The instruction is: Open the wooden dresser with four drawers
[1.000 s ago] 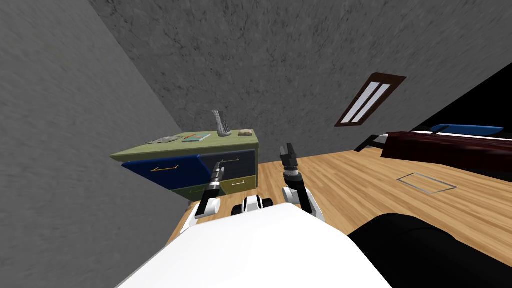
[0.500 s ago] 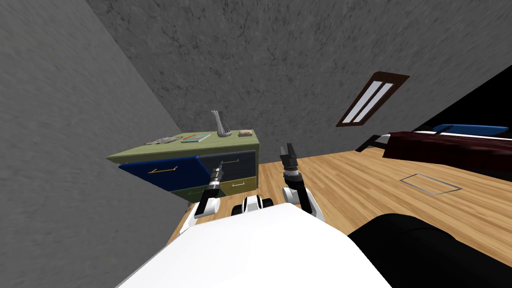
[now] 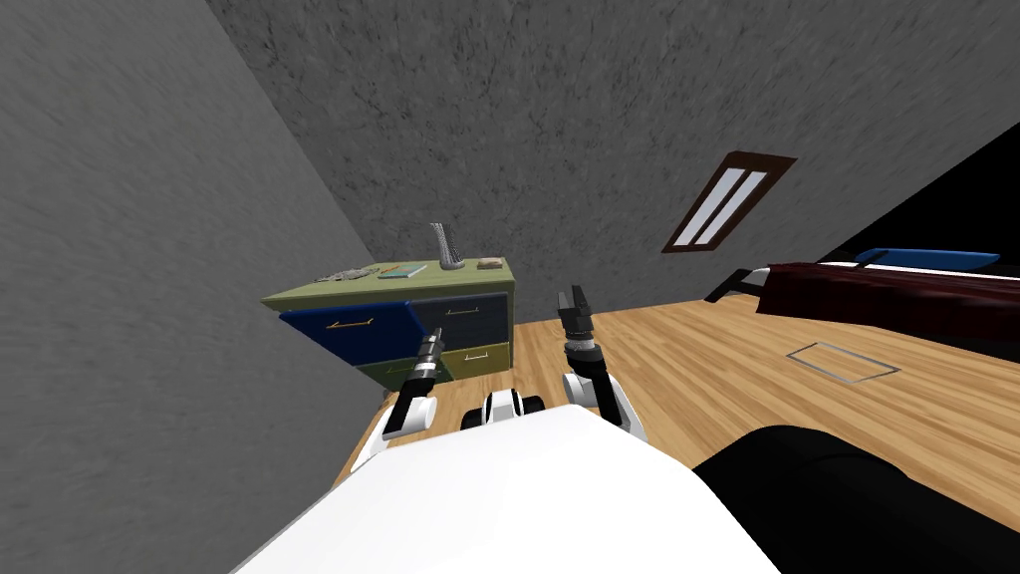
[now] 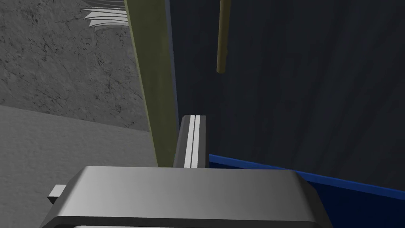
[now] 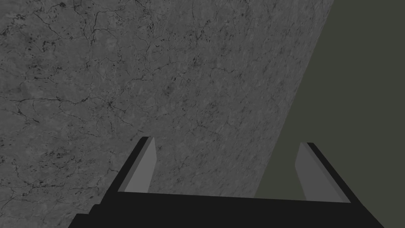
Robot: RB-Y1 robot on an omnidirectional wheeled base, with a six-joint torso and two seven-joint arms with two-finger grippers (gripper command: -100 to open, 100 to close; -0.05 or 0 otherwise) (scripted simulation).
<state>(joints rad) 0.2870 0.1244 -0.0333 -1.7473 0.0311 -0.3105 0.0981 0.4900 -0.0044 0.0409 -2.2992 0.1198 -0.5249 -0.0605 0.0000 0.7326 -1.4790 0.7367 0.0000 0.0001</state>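
Grey walls corner the olive dresser (image 3: 438, 282), its upper blue drawer (image 3: 349, 334) standing out; left gripper (image 4: 192, 117), blades clenched on nothing, hangs short of the dark drawer's (image 3: 463, 314) handle (image 4: 222, 35); right gripper (image 5: 225, 141) gapes idle; next, probably, part the blades and take that handle.

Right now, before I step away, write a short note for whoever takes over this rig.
Grippers: the left gripper has its fingers shut on nothing, close in front of the dark blue upper right drawer, apart from its brass handle. The right gripper is open and empty, off the right side of the olive dresser.
Done: the bright blue upper left drawer stands pulled out.
Left: the other three drawers look closed; open more only if wanted.
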